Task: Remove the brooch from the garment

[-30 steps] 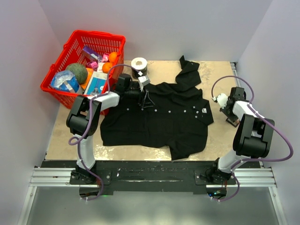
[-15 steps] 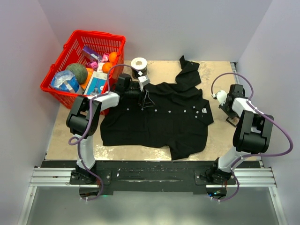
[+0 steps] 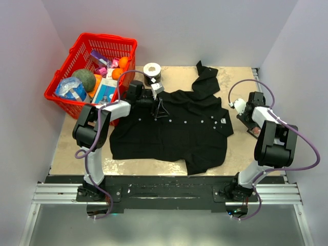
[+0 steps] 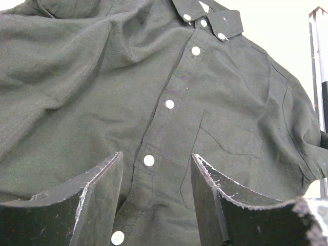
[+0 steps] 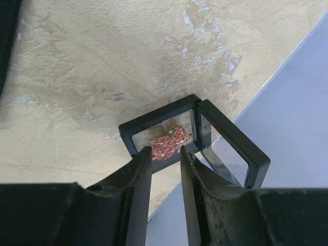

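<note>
The brooch (image 5: 169, 143) is off the garment (image 3: 179, 128); it lies on the clear pane of a small open black display case (image 5: 154, 119), which sits on the tan table (image 5: 77, 77) by the right wall. The right gripper (image 5: 165, 152) hangs just over it with its fingers a narrow gap apart, and whether the tips touch the brooch I cannot tell. Across the table, the left gripper (image 4: 156, 169) is spread wide and holds nothing, poised over the black shirt's row of white buttons (image 4: 169, 104)
</note>
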{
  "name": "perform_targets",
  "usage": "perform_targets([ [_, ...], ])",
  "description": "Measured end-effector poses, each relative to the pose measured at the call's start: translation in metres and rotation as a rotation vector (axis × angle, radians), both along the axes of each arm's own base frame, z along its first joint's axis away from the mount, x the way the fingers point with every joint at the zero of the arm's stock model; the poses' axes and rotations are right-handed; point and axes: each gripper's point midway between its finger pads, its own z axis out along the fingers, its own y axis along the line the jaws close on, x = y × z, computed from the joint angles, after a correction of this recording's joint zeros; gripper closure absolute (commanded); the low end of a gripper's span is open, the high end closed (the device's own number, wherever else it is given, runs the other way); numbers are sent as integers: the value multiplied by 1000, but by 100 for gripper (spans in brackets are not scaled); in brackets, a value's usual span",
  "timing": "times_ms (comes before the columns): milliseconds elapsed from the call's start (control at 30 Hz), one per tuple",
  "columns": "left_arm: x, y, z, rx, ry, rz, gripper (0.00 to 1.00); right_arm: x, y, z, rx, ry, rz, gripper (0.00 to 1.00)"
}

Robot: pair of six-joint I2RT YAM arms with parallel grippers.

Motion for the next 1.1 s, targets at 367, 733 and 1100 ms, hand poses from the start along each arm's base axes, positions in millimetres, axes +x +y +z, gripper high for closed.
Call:
perform_targets([
  [367, -2, 2, -4, 14, 16, 1, 1, 54, 76, 44, 201, -105, 100, 35],
  [733, 50, -6, 69, 63, -143, 22, 1, 181, 254, 218, 689, -531, 183, 1],
  [1100, 137, 36, 210, 24, -395, 298, 1, 218, 212, 323, 743, -849, -168, 1],
])
